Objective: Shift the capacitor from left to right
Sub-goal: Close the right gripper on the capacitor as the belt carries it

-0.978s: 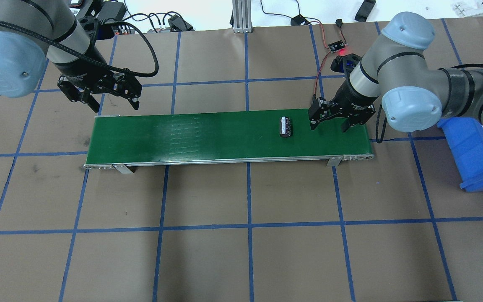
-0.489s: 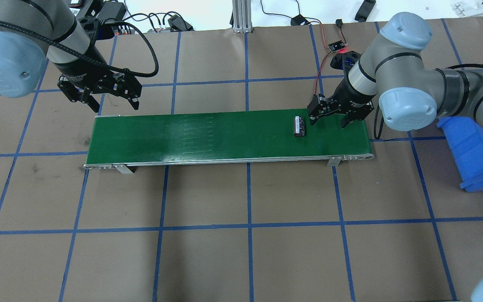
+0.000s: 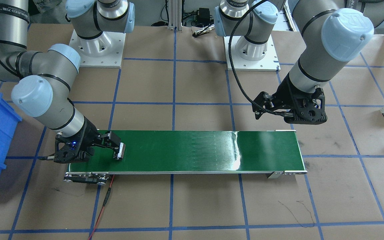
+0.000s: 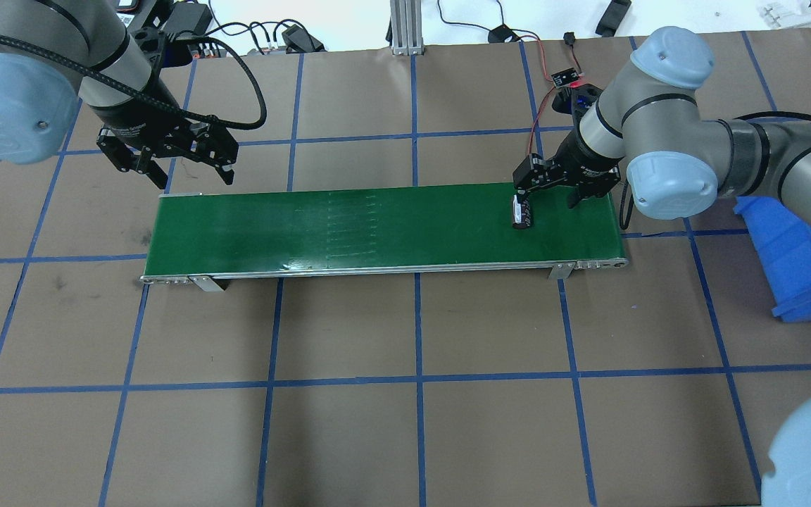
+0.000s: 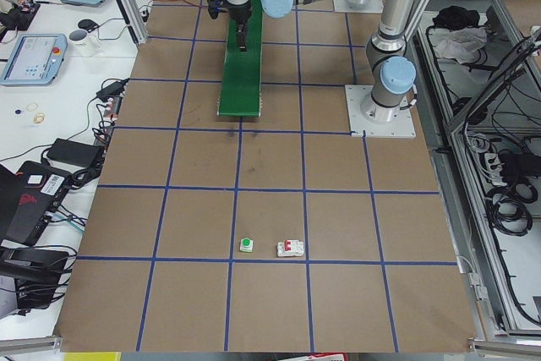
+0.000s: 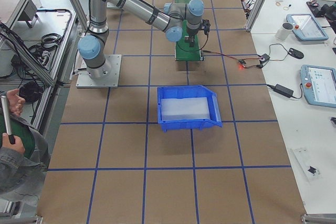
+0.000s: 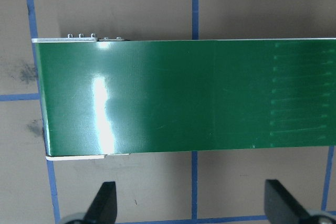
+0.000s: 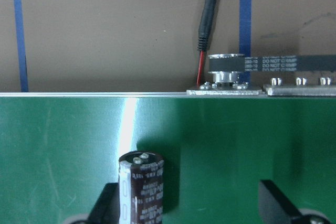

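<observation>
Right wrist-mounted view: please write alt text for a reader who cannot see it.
A stubby dark capacitor with a pale stripe rests on the green conveyor belt between the open jaws of the right gripper, close to the jaw at the view's left. Beyond the belt are a pulley, a red wire and the brown table.

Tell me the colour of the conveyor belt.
The belt is green; the overhead exterior view shows it best.

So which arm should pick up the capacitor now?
Right. The small black cylindrical capacitor lies just below the open right gripper on the green conveyor belt; the left gripper hovers beyond its far end.
</observation>
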